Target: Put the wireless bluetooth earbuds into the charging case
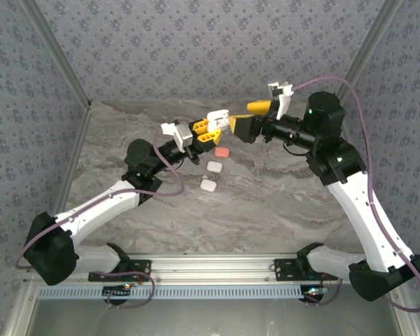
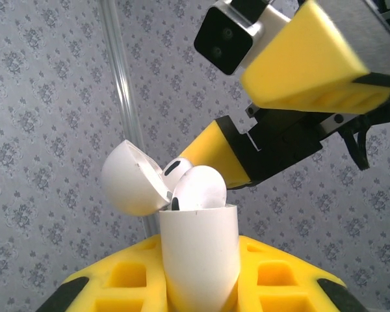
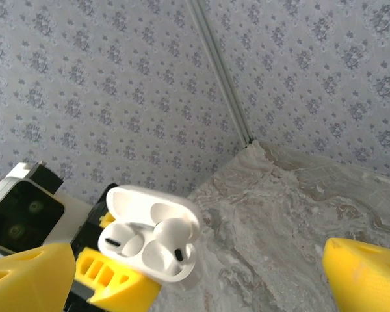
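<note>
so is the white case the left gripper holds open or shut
Open: the lid is swung back off the case, and two white earbuds show inside it.

Both arms reach up and inward, grippers facing each other closely; left gripper [image 1: 208, 131] has its fingers clamped on a white case [image 2: 198, 253], right gripper [image 1: 247, 116] has its fingers spread wide

Top view from above, wrist views close, sharing the charging case [image 2: 198, 260]
</note>
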Robot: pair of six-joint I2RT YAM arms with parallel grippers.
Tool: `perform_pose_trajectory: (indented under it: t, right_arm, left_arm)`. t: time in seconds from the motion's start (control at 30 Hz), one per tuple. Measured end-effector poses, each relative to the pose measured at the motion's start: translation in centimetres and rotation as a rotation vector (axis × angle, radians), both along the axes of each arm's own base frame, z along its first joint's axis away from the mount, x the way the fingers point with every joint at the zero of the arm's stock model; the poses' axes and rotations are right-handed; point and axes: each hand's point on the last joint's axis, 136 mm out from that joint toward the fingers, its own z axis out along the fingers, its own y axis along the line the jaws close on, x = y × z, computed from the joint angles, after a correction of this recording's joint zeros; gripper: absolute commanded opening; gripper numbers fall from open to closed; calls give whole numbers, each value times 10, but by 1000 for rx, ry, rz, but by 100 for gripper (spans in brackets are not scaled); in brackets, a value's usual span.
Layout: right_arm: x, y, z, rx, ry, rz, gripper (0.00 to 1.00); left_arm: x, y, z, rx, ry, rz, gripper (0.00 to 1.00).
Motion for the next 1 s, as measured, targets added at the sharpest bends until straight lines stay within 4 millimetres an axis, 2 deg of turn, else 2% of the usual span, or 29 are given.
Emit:
perform_pose_trajectory:
  t: [0.37, 1.0]
  right_arm:
    - [24, 6, -12, -23, 87, -52, 100]
    - [27, 13, -21, -52, 129, -56, 100]
  left_arm:
    - [-3, 0, 3, -9, -7, -17, 0]
    - [-2, -1, 1, -7, 4, -20, 0]
